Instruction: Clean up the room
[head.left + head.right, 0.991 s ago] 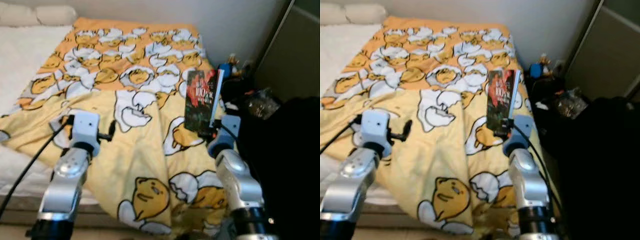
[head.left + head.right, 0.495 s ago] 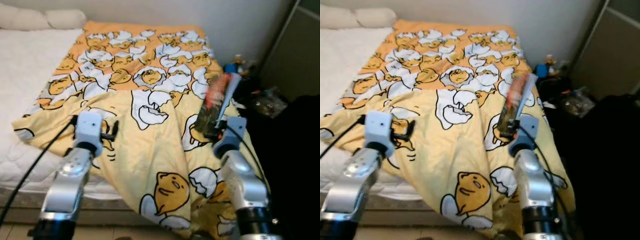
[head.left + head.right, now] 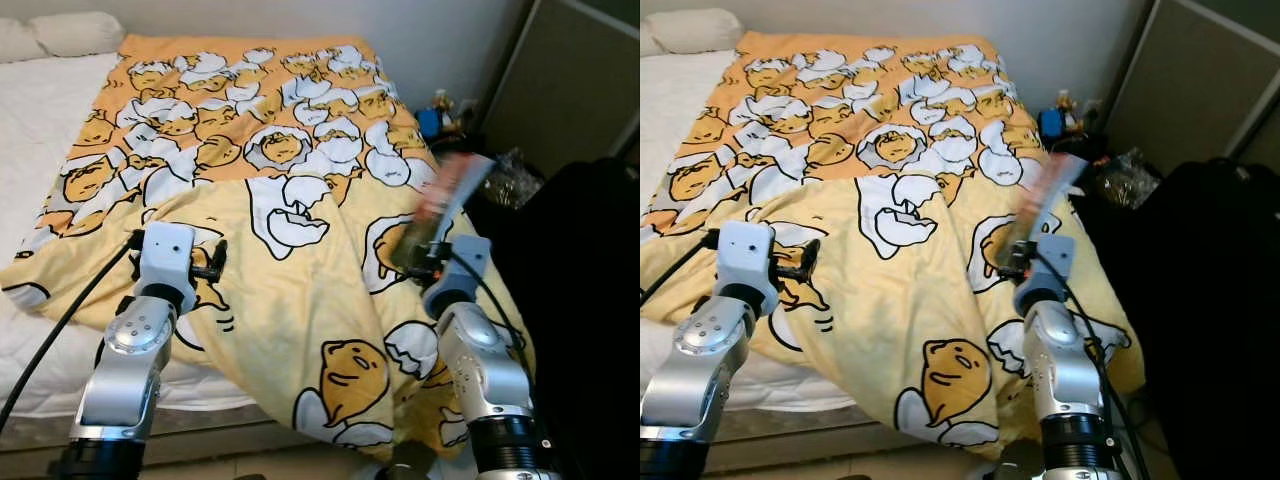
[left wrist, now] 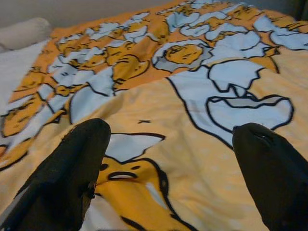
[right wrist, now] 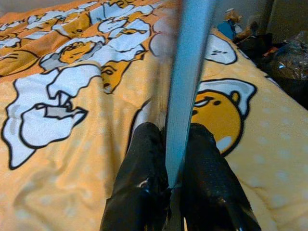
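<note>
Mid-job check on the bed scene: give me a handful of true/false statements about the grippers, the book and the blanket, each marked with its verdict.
1. The right gripper is shut on the book. True.
2. The left gripper holds a pillow. False: its fingers are spread apart with nothing between them, above the yellow blanket.
3. The book lies flat on the blanket. False: it is held up off the blanket, tilted toward the robot's right.
4. A pillow lies at the far end of the bed. True.
5. The blanket covers the whole mattress. False: bare white mattress shows on the robot's left.
</note>
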You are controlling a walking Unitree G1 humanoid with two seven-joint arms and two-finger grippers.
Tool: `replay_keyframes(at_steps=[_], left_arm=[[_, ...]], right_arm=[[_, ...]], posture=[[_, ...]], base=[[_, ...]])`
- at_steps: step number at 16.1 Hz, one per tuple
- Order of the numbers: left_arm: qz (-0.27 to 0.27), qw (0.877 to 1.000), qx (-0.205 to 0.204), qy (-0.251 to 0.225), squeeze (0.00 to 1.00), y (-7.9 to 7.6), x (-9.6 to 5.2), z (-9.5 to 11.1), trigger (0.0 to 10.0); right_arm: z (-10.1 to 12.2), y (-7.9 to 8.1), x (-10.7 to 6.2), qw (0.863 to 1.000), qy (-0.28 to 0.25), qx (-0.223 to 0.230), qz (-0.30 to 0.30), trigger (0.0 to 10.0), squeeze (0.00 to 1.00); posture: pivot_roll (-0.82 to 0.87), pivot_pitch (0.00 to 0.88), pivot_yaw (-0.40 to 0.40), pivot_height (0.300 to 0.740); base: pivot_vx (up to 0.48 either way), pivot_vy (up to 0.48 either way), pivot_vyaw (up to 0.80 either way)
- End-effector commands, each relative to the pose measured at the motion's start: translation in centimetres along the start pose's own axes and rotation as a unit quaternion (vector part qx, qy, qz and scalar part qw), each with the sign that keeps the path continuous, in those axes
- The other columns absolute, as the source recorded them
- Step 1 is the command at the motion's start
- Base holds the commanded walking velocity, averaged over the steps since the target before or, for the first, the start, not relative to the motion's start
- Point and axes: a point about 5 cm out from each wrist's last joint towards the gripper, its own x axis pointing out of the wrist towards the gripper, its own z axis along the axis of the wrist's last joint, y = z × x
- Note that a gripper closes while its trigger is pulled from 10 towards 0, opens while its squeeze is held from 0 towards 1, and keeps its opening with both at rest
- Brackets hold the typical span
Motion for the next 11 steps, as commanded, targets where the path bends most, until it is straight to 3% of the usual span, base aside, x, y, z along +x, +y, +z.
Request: replay_keyframes(at_steps=[1, 4, 7, 11], left_arm=[[-0.004, 1.000, 0.005, -0.004, 0.00, -0.27, 0.05, 0.24, 10.0], [-0.003, 1.000, 0.005, -0.003, 0.00, -0.32, 0.10, 0.26, 10.0], [-0.002, 1.000, 0.006, -0.005, 0.00, -0.31, 0.17, 0.31, 10.0], [-0.002, 1.000, 0.006, -0.006, 0.00, -0.31, 0.16, 0.34, 10.0]], right_arm=[[1.88, 0.18, 0.14, 0.999, -0.039, -0.002, 0.009, 10.0, 0.00], [1.72, 0.15, 0.19, 0.999, -0.034, -0.005, 0.010, 10.0, 0.00], [1.70, 0.15, 0.20, 0.999, -0.035, -0.006, 0.012, 10.0, 0.00], [1.69, 0.15, 0.16, 0.999, -0.037, -0.008, 0.013, 10.0, 0.00]], posture=[[0.04, 0.000, -0.002, 0.740], [0.04, 0.000, -0.004, 0.740], [0.04, 0.000, -0.006, 0.740], [0.04, 0.000, -0.008, 0.740]], base=[[0.000, 0.285, 0.00], [0.000, 0.306, 0.00], [0.000, 0.363, -0.80], [0.000, 0.369, 0.00]])
